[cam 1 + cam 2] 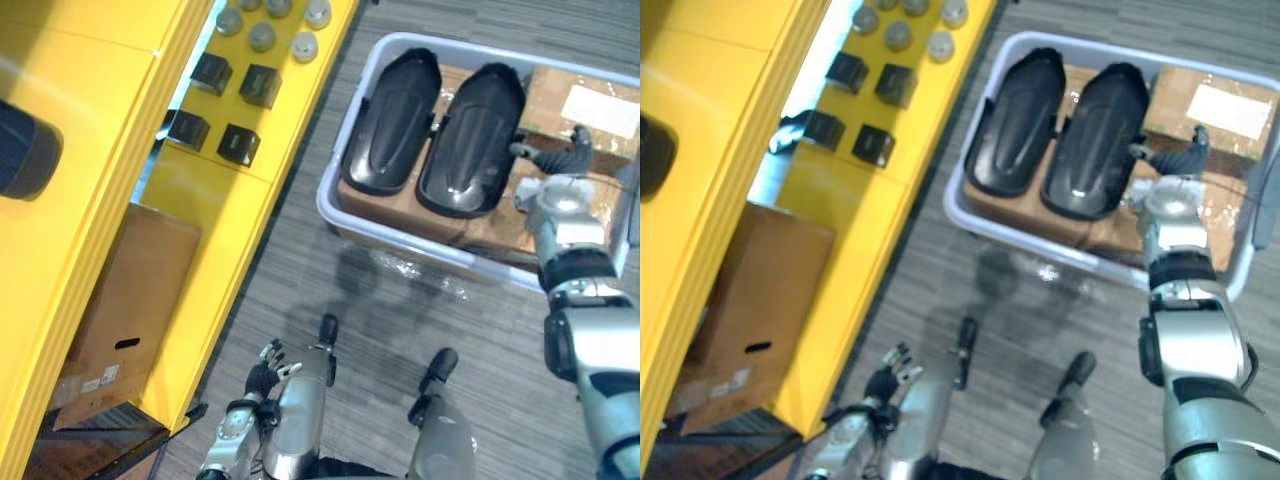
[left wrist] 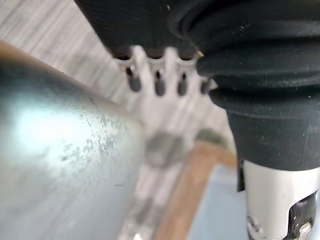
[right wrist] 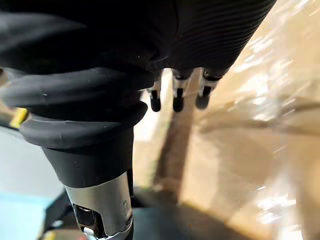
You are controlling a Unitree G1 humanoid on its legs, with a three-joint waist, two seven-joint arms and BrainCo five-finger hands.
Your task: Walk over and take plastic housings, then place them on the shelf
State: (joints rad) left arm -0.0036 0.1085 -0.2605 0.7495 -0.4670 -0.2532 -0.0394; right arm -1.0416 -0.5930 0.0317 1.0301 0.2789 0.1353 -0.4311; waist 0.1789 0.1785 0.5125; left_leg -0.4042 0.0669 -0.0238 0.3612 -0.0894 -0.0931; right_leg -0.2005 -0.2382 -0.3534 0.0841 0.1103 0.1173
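Plastic housings, black, two: first housing (image 1: 390, 120) and second housing (image 1: 472, 125), side by side on cardboard boxes (image 1: 585, 100) inside a pale bin (image 1: 400, 238) on the floor. Right robot hand (image 1: 555, 155) over the bin, just beside the second housing, fingers (image 3: 177, 97) straight, holding nothing. Left robot hand (image 1: 266, 372) low beside the yellow shelf (image 1: 210, 200), fingers relaxed, empty. Small black blocks (image 1: 260, 85) on the shelf.

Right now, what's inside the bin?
In the bin, two black housings lie side by side on brown boxes, with the right hand over the boxes. Whatever lies beneath the boxes is covered.
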